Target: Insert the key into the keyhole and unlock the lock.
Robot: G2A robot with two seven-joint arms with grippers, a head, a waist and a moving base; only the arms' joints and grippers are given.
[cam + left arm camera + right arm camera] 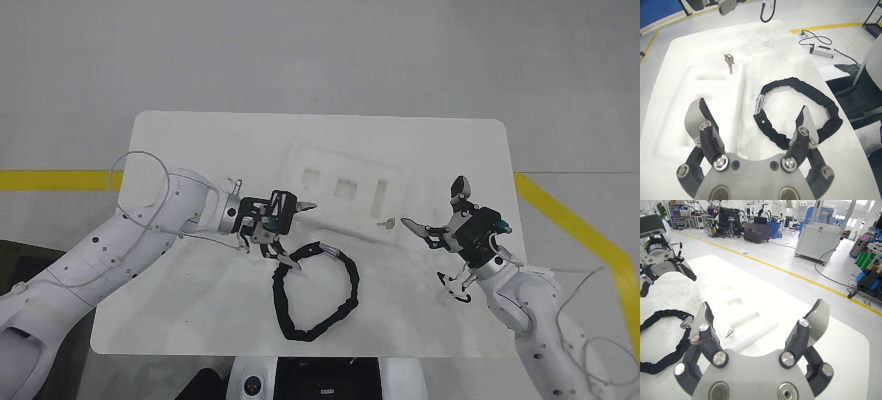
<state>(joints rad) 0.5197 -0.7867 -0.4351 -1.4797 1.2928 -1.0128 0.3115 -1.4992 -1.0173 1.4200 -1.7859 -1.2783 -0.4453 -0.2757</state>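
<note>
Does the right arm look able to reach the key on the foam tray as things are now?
Probably yes. The key lies exposed on the rim of the foam tray, just ahead of the open right tool. Nothing covers it, and the left tool hangs aside, near the chain lock.

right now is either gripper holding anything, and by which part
Nothing is held: left gripper and right gripper are both open and empty; the key lies on the foam tray.

Robotics lab; humanoid robots, office chairs behind (yellow floor tape)
</note>
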